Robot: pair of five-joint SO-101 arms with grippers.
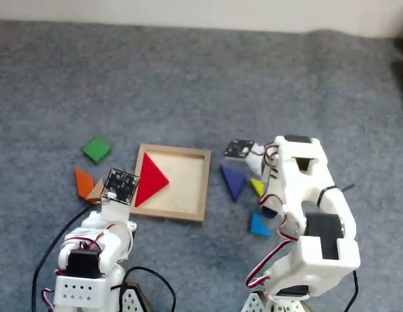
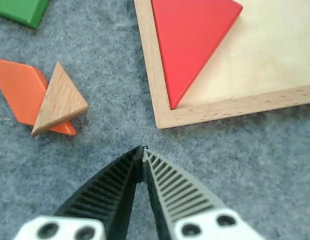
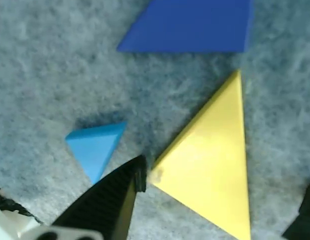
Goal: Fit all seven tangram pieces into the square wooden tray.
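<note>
Centrally, the wooden tray (image 1: 203,188) holds only the red triangle (image 1: 149,179). Left jaws are pressed together near its corner; right jaws are spread either side of the yellow triangle (image 3: 210,165), right of the tray. This piece is probably light, stiff and thin: pinch low across opposite edges.
</note>
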